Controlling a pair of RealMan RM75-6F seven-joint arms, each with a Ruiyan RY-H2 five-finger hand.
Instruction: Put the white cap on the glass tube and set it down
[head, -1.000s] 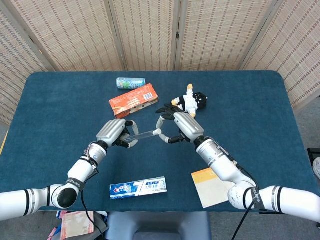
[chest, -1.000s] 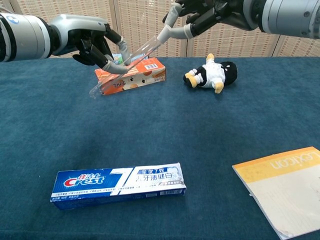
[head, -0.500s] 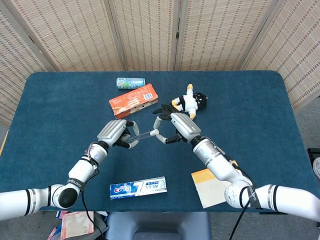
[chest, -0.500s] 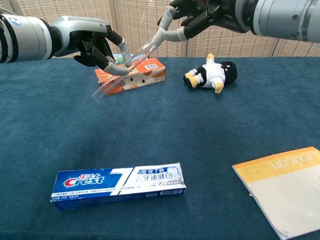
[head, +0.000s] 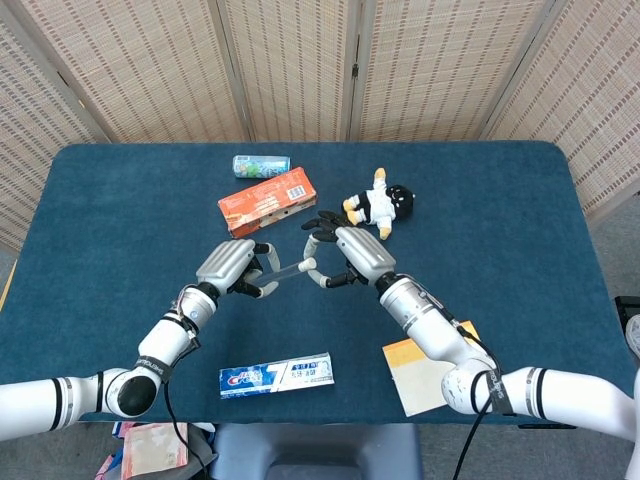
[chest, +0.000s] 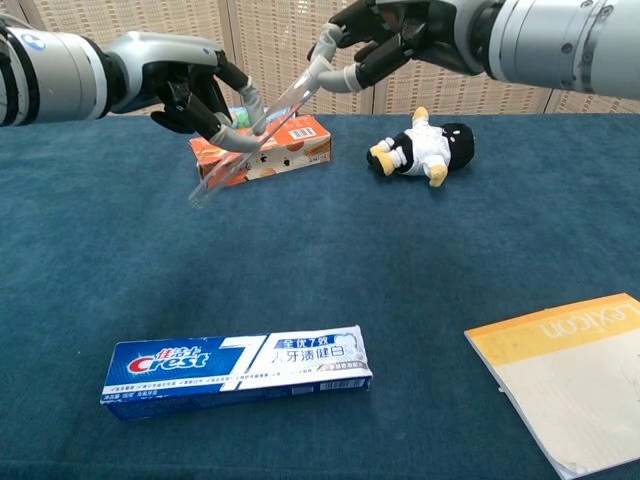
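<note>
My left hand (head: 232, 265) (chest: 190, 85) grips the glass tube (head: 286, 269) (chest: 235, 155) near its middle, above the table. The tube slants, its lower end pointing down to the left in the chest view. My right hand (head: 350, 255) (chest: 400, 35) meets the tube's upper end, fingertips closed around the white cap (head: 309, 265). The cap is mostly visible between those fingertips, but I cannot tell how far it sits on the tube.
An orange box (head: 267, 200) (chest: 290, 150) and a can (head: 261, 164) lie behind the hands, with a small doll (head: 378, 203) (chest: 425, 147) to their right. A toothpaste box (head: 277, 375) (chest: 235, 363) and a yellow-edged booklet (head: 425, 375) (chest: 565, 375) lie near the front.
My right hand has closed in toward the left hand along the tube, shortening the bare stretch between them. The tube's lower end has shifted slightly right and tilted steeper.
</note>
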